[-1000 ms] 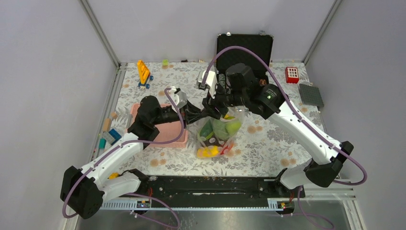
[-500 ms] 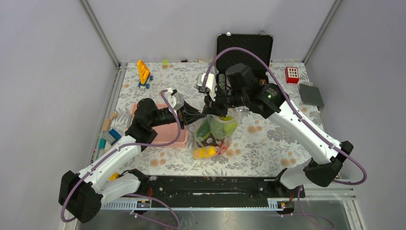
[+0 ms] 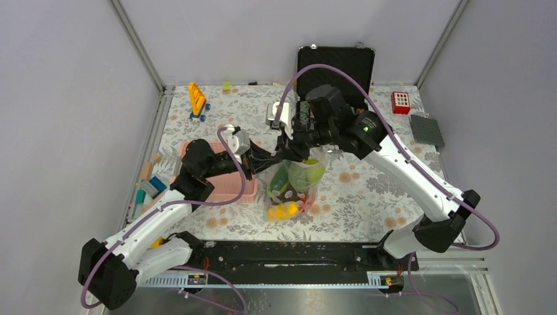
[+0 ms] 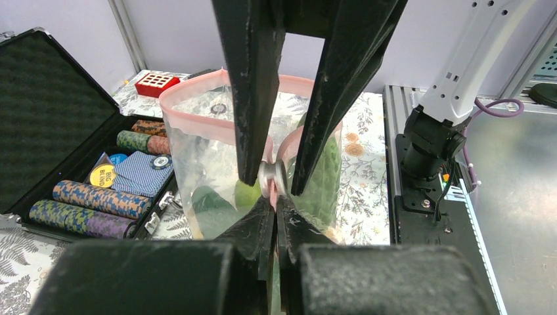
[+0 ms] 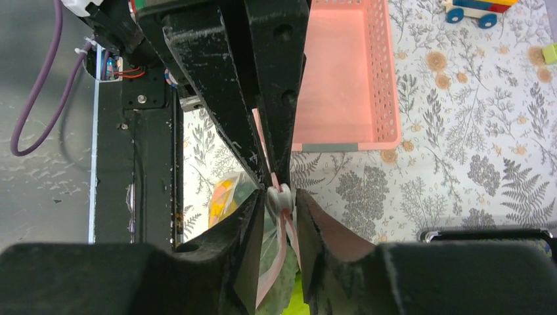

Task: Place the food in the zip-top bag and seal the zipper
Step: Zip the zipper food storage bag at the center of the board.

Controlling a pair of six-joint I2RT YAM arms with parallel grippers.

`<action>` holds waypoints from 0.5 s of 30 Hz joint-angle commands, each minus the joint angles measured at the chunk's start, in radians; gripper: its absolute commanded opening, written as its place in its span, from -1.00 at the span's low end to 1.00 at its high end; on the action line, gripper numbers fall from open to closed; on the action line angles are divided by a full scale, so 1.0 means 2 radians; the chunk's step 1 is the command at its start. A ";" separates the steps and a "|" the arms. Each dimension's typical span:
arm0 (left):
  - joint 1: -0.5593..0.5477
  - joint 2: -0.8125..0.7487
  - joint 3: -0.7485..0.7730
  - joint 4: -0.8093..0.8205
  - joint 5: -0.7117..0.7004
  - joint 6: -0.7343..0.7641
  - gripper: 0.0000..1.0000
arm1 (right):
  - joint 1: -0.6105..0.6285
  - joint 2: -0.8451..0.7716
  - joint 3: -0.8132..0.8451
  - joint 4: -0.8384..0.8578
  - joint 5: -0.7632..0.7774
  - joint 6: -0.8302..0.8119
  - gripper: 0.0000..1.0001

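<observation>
Where the zip-top bag [image 4: 197, 144] hangs: held up by its mouth over the middle of the bench [image 3: 368, 190], just beside the pink basket [image 5: 341, 72]; whether its bottom rests on the bench I cannot tell
Contents: the food [image 3: 306, 174] that shows is inside the bag; a yellow citrus [image 3: 284, 210] lies low, with a long green cucumber [image 4: 325, 167] above it
Left side: the left tool [image 4: 276, 220] is closed on the zipper [image 4: 190, 86] at one end of the mouth, fingers pinched nearly flat
Right side: the right tool [image 4: 272, 184] meets it from the opposite side, tips still part open around a small pale round bit of the same strip; slider or fold, I cannot tell
Mouth: pressed together only at that pinched end; beyond it the pink strip stands open in a wide loop
Stage: by my reading the filling is done and the sealing is not yet run across
Handling: the film is thin, soft and slick, so it will sag and crumple; the toys look light, yet their weight pulls the mouth down
Where to hold: on the pink strip itself, the one firmer part; one tool to anchor the end, the other to press along; the clear film below would likely slip or stretch
</observation>
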 commanded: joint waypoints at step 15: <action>-0.001 -0.030 -0.012 0.077 -0.039 -0.001 -1.00 | -0.002 0.036 0.031 -0.039 0.023 -0.024 -1.00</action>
